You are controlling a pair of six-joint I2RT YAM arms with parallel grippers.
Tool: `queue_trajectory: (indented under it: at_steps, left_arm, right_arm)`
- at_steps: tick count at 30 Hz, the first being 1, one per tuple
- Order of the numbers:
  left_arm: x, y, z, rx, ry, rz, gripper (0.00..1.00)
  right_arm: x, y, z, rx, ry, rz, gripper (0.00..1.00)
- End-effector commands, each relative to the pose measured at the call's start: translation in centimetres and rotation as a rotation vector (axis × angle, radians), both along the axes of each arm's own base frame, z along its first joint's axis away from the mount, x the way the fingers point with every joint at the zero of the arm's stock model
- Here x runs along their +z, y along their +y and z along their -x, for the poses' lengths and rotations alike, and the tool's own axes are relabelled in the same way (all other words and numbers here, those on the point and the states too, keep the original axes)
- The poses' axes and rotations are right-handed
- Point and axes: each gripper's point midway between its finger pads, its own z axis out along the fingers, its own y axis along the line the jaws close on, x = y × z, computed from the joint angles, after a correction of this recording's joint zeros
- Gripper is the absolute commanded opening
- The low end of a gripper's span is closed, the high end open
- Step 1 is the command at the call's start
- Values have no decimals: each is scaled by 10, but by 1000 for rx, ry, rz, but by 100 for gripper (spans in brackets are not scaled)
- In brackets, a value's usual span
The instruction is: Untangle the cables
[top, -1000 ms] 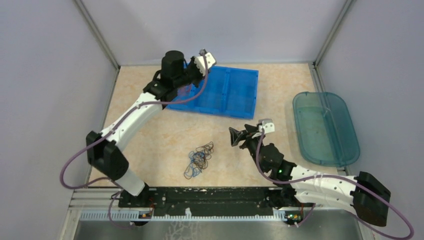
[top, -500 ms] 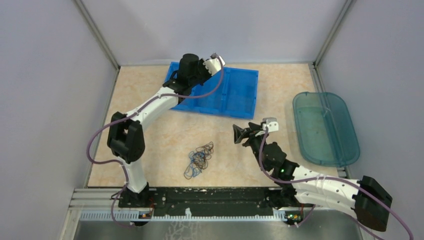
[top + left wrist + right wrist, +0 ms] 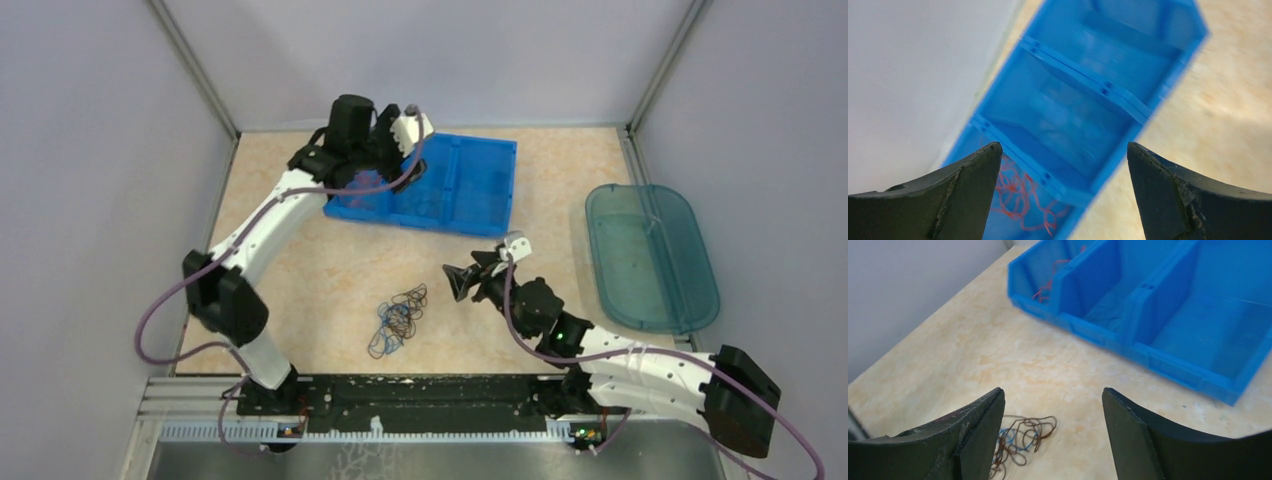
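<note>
My left hand (image 3: 1063,145) hangs over the blue bin (image 3: 1083,82), tilted down at it. Its two fingers are spread as wide as they go, with nothing held between them. Straight under the gap between the fingertips is the bin's middle compartment. Closer in, by the inner edge of the finger on my left, the end compartment holds a loose tangle of red wire (image 3: 1018,192). It lies on the floor of that compartment, and neither finger touches it. The view from this wrist is somewhat blurred, so I cannot tell how many strands there are.

My right hand (image 3: 1052,390) hangs above the table (image 3: 948,355), with the left one well ahead of it. Its fingers stand well apart, and it too holds nothing. The rest of the cables (image 3: 1018,437) are a small clump of thin brown and blue curls. They lie on the table just ahead of this hand and below it, closer to the finger on my left than to the other, touching neither. Farther ahead and to the right stands the blue bin. From here I see the red wire in its end compartment, the one farthest to the left. A green tray (image 3: 650,255) lies on the table behind this hand, well apart from it.
</note>
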Motion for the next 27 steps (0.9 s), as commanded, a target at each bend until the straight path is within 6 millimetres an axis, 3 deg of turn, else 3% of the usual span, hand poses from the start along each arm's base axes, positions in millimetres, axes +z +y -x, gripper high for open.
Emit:
queue_trajectory:
  at_steps: [1, 4, 7, 14, 16, 22, 25, 27]
  left_arm:
    - [-6, 26, 91, -183, 145, -6, 100]
    - [-19, 51, 123, -196, 201, 25, 100]
    - [-22, 71, 139, -169, 251, 76, 100]
    - [-27, 104, 162, -147, 235, 70, 100]
    - [-25, 108, 167, -146, 232, 73, 100]
    - [-21, 115, 178, -145, 226, 79, 100]
    - [-19, 120, 178, -134, 214, 81, 100]
    - [-19, 123, 177, -126, 211, 81, 100]
  right_arm:
    - [21, 55, 31, 346, -52, 44, 73]
    - [8, 84, 53, 567, -74, 155, 75]
    - [-11, 103, 64, 725, -96, 297, 81]
    - [-72, 136, 67, 1009, -25, 619, 84]
    - [-95, 142, 63, 1048, 28, 675, 83]
    - [-138, 152, 51, 1062, 121, 764, 77]
    - [-143, 155, 39, 994, 150, 755, 65]
    - [-132, 158, 24, 908, 162, 672, 44]
